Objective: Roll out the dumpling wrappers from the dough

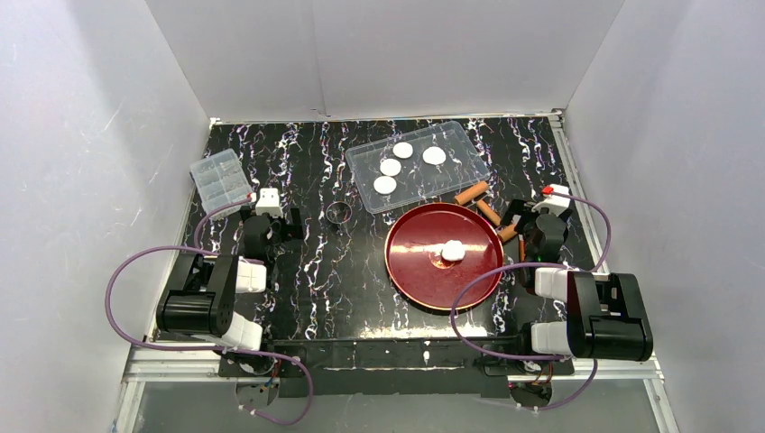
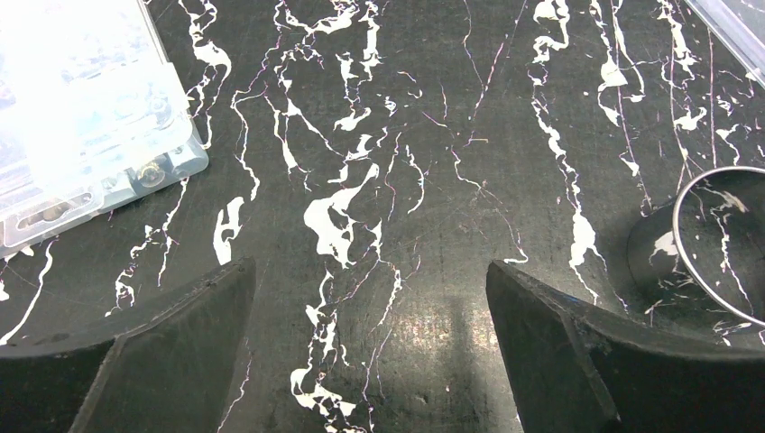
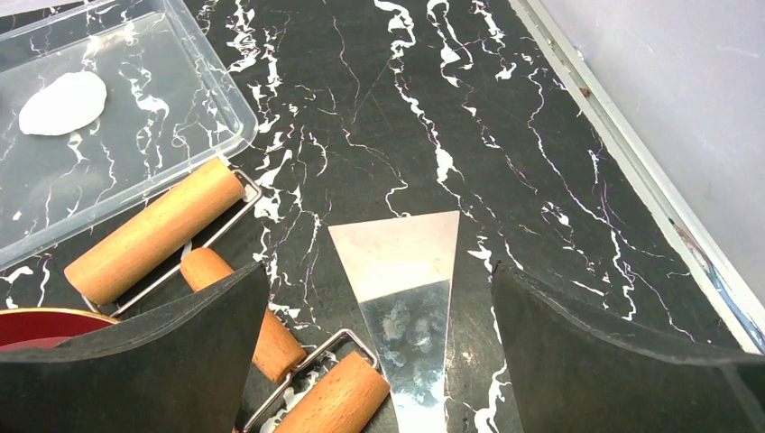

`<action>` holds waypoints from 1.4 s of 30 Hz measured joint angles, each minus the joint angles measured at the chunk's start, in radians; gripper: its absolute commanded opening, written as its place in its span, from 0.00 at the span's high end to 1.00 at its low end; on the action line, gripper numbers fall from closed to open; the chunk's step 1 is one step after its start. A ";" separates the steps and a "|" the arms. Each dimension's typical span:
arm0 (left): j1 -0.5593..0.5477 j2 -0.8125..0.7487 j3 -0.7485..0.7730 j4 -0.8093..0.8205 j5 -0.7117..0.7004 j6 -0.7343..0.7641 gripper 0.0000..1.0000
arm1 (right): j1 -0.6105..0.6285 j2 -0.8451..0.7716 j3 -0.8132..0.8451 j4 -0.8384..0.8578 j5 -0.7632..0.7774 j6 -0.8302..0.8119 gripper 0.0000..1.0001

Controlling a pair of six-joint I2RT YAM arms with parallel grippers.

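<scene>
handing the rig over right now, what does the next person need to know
Left end effector: open, empty, low over the mat, with the ring cutter to its right.
Right end effector: open, empty, over the scraper, with the roller just to its left.
Things: four wrappers lie in the clear tray at the back. The dough is a lump on the red plate.
Done: four wrappers are in the tray.
Left: the lump is not yet rolled and no tool is in hand. The likely next step is picking up the roller.
</scene>
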 measured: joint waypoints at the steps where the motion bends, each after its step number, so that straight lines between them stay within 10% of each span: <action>1: 0.000 0.000 0.000 0.000 0.000 0.000 0.01 | 0.000 0.000 0.000 0.000 -0.002 0.000 0.00; 14: 0.014 -0.003 0.003 -0.019 0.031 0.001 0.01 | 0.000 -0.256 0.388 -0.683 -0.162 0.003 0.00; 27: 0.032 -0.179 0.648 -1.037 0.477 0.201 0.01 | 0.019 -0.059 0.655 -1.345 -0.271 0.046 0.24; 42: 0.032 -0.158 0.741 -1.422 0.603 0.284 0.01 | 0.094 0.346 0.959 -1.505 -0.253 -0.054 0.37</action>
